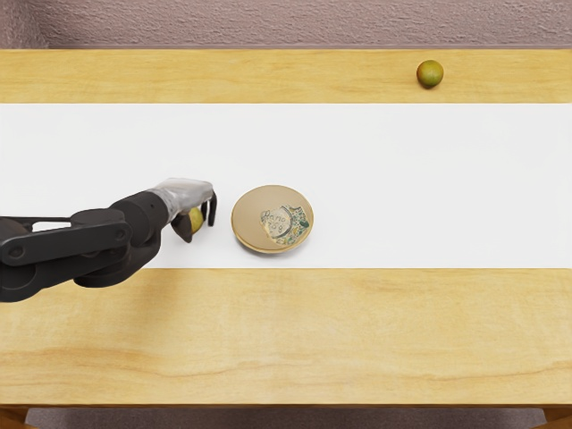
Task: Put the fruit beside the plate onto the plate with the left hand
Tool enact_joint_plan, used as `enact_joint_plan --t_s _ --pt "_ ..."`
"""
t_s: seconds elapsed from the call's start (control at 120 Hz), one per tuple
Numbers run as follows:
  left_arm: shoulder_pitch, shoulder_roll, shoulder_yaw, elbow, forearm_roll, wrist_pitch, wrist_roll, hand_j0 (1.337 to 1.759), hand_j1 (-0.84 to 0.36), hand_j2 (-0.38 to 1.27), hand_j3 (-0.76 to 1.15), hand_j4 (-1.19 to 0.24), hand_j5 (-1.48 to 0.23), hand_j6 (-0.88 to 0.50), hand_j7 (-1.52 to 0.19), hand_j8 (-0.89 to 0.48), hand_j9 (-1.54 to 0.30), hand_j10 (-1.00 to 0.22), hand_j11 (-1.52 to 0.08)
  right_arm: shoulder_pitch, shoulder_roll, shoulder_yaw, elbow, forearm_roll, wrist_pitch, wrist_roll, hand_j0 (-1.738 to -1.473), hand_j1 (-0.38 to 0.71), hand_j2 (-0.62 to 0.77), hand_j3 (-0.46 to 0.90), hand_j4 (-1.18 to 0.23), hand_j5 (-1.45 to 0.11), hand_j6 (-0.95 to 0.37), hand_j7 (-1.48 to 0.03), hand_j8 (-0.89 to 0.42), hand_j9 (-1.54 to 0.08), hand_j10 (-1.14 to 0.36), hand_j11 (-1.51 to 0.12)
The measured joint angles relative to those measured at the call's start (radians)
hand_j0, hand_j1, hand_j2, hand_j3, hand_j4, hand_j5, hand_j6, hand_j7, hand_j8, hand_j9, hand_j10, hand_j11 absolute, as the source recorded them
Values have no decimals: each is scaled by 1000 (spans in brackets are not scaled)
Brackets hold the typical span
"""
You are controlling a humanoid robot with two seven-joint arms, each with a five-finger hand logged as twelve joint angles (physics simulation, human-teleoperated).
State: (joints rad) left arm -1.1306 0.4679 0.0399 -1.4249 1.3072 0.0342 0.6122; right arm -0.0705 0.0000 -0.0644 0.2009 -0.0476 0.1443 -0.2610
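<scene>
Status: grasp stage; transfer not yet done.

1. The left hand (189,210) sits just left of the plate (251,214), its arm coming in from the left edge.
2. The fingers (184,229) are curled down round the fruit (196,220), which shows only as a yellow patch between them. This reads as a closed grasp (whether the fruit is clear of the surface cannot be told).
3. The fruit is beside the plate's left rim, near it but apart from it, over the white strip (402,179) that runs across the table (286,340).
4. Nothing lies on the plate; only its printed pattern shows.

Left to do, by judgement: lift, carry right over the rim, lower, let go.

Count:
- Plates: one.
- Fruits: two. One is in the hand; the second fruit (430,73) lies well apart on the far wooden edge, upper right, and is not the one next to the plate.
- Arms in view: one. The right arm is not shown.
</scene>
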Motion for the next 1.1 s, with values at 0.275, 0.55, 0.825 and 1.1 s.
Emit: enact_joint_plan --t_s 0.275,0.55,0.825,1.1 --pt "-49 -2 -3 7 -1 -2 0 1637 -203 202 -32 -818 -1073 -572 -1089 -418 -1102 -568 -1102 0 0 0 0 0 0 0 -1658 -349 0 0 0 0 0 0 0 0 0 0" --pt "-154 -130 -35 36 -23 -42 -1 1647 -225 445 -8 -828 -1092 -655 -1104 -504 -1115 -586 -1109 0 0 0 0 0 0 0 -1658 -349 0 0 0 0 0 0 0 0 0 0" --pt "-170 -259 -55 112 -32 -49 -1 1653 -288 479 -2 -744 -1008 -691 -1009 -407 -1004 -562 -997 0 0 0 0 0 0 0 -1658 -349 0 0 0 0 0 0 0 0 0 0" --pt "-175 -174 -152 88 -122 -53 -1 1657 144 133 -1 -228 -307 -221 -306 -141 -305 -181 -303 0 0 0 0 0 0 0 -1658 -349 0 0 0 0 0 0 0 0 0 0"
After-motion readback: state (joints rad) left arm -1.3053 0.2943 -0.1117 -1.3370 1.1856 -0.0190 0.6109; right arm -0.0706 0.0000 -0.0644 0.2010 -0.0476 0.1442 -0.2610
